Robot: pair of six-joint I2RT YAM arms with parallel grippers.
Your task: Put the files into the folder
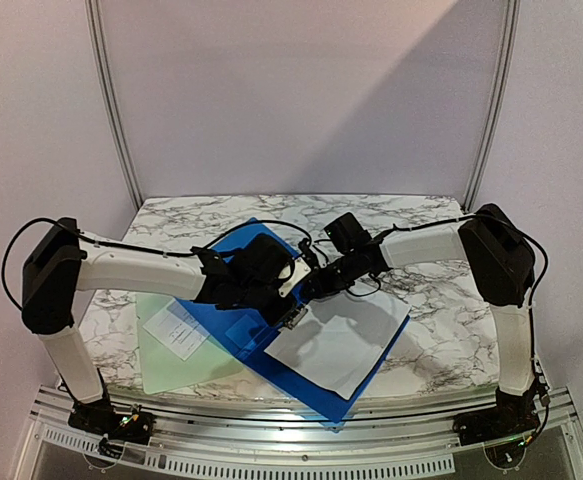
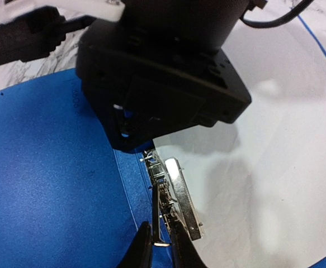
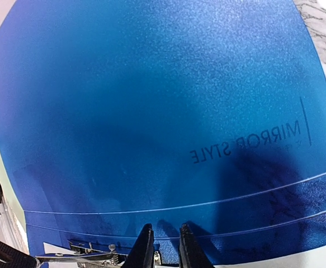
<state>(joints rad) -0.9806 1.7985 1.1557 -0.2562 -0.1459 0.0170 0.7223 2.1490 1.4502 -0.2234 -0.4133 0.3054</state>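
Note:
The blue folder (image 1: 233, 322) lies open on the marble table. The large white sheet (image 1: 339, 343) rests on its right half and also shows in the left wrist view (image 2: 274, 167). The small printed slip (image 1: 176, 328) lies left of the folder. My left gripper (image 2: 164, 250) is closing on the thin wire lever (image 2: 154, 215) of the metal clip (image 2: 179, 195) at the folder's spine. My right gripper (image 3: 164, 245) points down at the folder (image 3: 151, 100) just past the clip's far end (image 3: 90, 258). Its jaws stand a narrow gap apart with nothing clearly between them.
A pale green sheet (image 1: 171, 372) lies under the slip at the table's front left. The right arm's black wrist (image 2: 163, 72) hangs directly over the clip, close to my left gripper. Both arms meet over the table's middle (image 1: 291, 285).

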